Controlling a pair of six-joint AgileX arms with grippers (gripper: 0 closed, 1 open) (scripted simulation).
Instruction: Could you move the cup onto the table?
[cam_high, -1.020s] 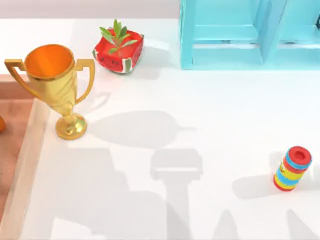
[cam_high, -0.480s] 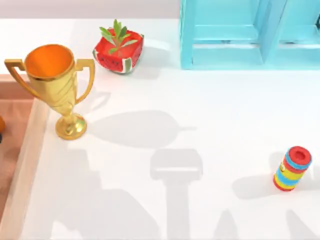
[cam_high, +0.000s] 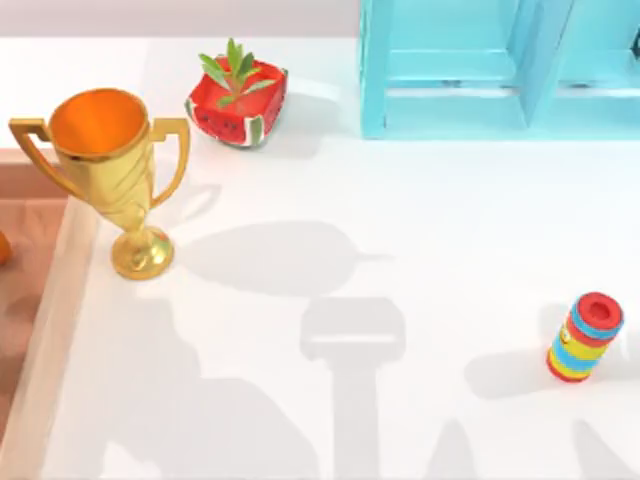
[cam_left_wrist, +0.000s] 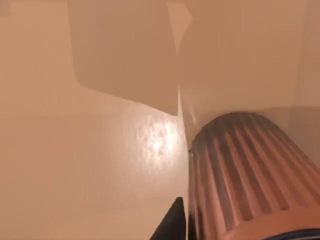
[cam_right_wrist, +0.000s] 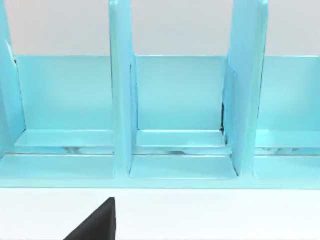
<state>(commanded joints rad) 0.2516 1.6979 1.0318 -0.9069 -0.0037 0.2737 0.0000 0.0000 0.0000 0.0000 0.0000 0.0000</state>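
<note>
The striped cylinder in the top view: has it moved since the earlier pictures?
No. The striped cylinder stands at the same spot on the table, equally far from the turquoise shelf.

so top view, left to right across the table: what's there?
gold trophy → watermelon planter → turquoise shelf unit → striped cylinder

My left wrist camera is showing the cup (cam_left_wrist: 245, 175) as pinkish-brown with dark vertical ribs. The worktop (cam_high: 420, 220) is showing white, the trophy (cam_high: 105, 165) gold, the shelf unit (cam_high: 500, 70) turquoise, and the cylinder (cam_high: 585, 337) is wearing red, blue and yellow stripes.
</note>
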